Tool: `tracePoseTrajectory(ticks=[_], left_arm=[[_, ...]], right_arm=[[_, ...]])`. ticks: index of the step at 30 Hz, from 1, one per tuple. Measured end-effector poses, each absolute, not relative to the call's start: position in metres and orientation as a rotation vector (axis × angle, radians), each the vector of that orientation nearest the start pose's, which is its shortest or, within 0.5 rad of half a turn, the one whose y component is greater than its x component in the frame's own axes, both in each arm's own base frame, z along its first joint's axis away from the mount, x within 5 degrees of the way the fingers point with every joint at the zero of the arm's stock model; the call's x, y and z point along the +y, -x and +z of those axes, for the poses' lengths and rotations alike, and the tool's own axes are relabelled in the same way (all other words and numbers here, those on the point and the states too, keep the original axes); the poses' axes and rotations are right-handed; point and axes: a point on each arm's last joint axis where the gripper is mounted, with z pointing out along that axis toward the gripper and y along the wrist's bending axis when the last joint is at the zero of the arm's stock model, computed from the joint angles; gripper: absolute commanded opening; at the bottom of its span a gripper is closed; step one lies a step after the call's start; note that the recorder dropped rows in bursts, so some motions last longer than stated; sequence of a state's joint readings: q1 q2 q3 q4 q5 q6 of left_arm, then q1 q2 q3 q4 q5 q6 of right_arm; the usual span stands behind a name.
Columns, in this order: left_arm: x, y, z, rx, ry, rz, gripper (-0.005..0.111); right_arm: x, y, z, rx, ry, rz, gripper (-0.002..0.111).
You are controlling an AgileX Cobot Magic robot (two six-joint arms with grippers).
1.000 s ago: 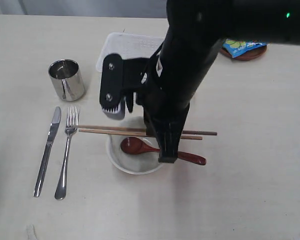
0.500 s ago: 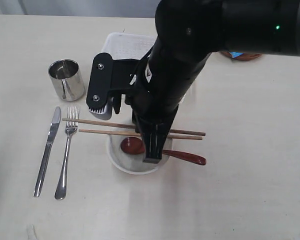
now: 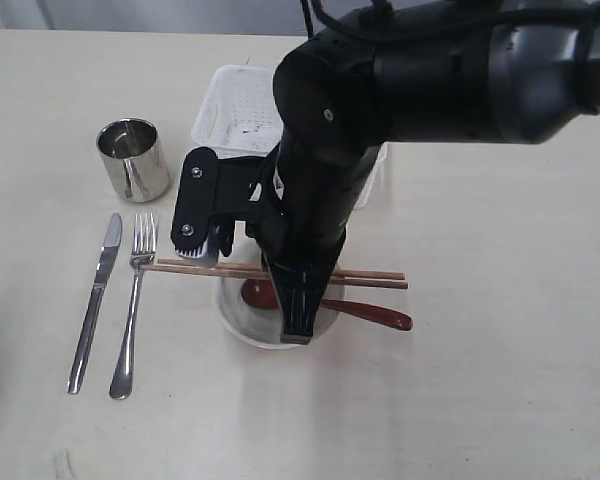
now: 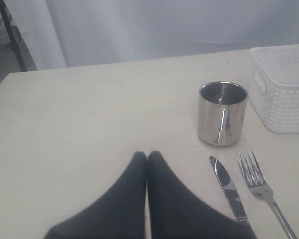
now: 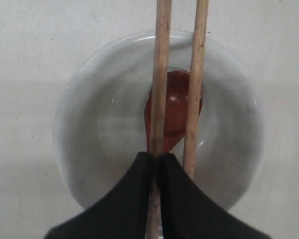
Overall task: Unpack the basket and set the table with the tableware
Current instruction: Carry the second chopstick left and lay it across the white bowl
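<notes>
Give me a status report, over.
Right gripper shut on one chopstick, over bowl. Second chopstick alongside, outside the grip. Spoon in bowl beneath. Left gripper shut, empty.

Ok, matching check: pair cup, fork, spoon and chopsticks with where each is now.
1 shiny steel cup
2 steel fork
3 dark red spoon
4 wooden chopsticks

A across the off-white bowl, one stick in the right tool
B upright near the white perforated basket
C flat beside the steel knife
D head in the bowl, handle over its rim

Pairs: 1-B, 2-C, 3-D, 4-A

Pale cream table (image 3: 500, 380) with steel cup (image 3: 133, 159), knife (image 3: 93, 303), fork (image 3: 132, 308), bowl (image 3: 238, 320) and white basket (image 3: 235, 110).
</notes>
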State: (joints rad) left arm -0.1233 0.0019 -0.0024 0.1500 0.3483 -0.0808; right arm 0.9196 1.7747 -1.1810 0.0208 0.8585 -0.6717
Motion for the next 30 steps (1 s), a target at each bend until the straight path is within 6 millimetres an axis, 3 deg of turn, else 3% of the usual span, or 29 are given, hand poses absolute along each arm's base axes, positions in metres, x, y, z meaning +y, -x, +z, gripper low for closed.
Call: tracePoseTrajectory(ticks=[30], left_arm=[[-0.002,-0.0536,0.1828,1.823,-0.132,0.002,0.0]], right_arm=[[0.2758,-0.2096,0.1951,2.094,2.055,0.052,0.0]])
